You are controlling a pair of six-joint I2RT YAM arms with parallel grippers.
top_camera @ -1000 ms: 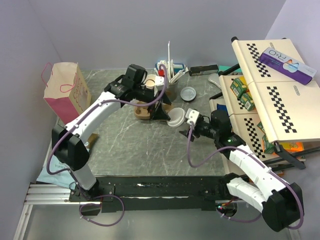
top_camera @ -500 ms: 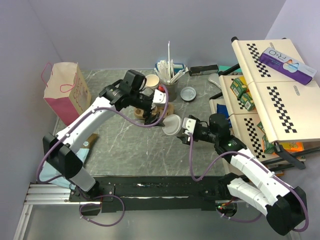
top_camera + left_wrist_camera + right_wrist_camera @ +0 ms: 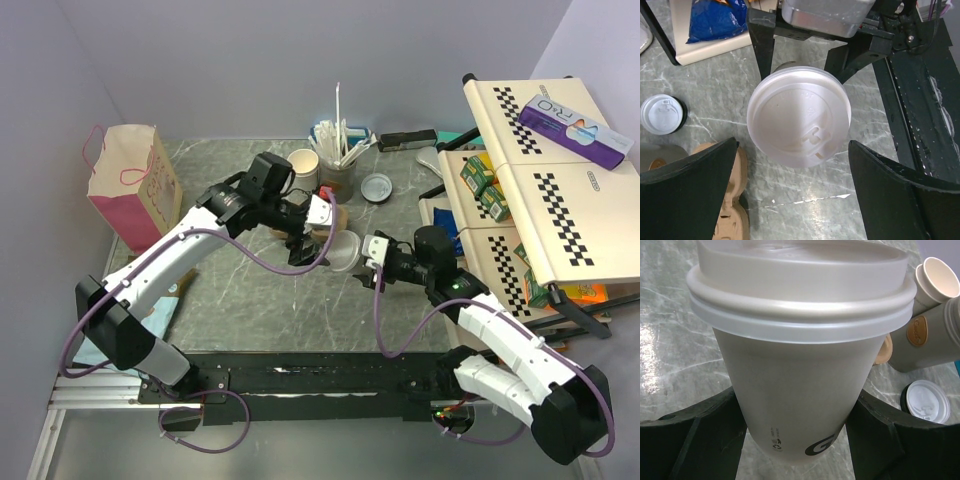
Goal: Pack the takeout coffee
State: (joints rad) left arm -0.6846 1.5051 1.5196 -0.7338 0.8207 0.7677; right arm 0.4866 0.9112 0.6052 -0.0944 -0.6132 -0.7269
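Note:
The takeout coffee cup (image 3: 800, 390) is off-white, stands upright and wears its white lid (image 3: 800, 290). My right gripper (image 3: 800, 430) is shut on the cup's lower body. In the top view the cup (image 3: 341, 250) is mid-table, with the right gripper (image 3: 358, 266) at its right. My left gripper (image 3: 312, 238) hangs just left of and above it. In the left wrist view the lid (image 3: 799, 116) lies between my left gripper's (image 3: 795, 200) wide-open, empty fingers. A second open paper cup (image 3: 303, 162) stands at the back.
The brown cardboard tray (image 3: 732, 210) lies left of the cup. A grey cup of straws (image 3: 337, 168) and a spare white lid (image 3: 377, 187) sit behind. A pink paper bag (image 3: 130, 180) stands far left. A checkered rack (image 3: 540, 200) with snack boxes fills the right.
My left gripper has moved back a little, over the lidded cup. My right gripper has carried the cup a little to the left.

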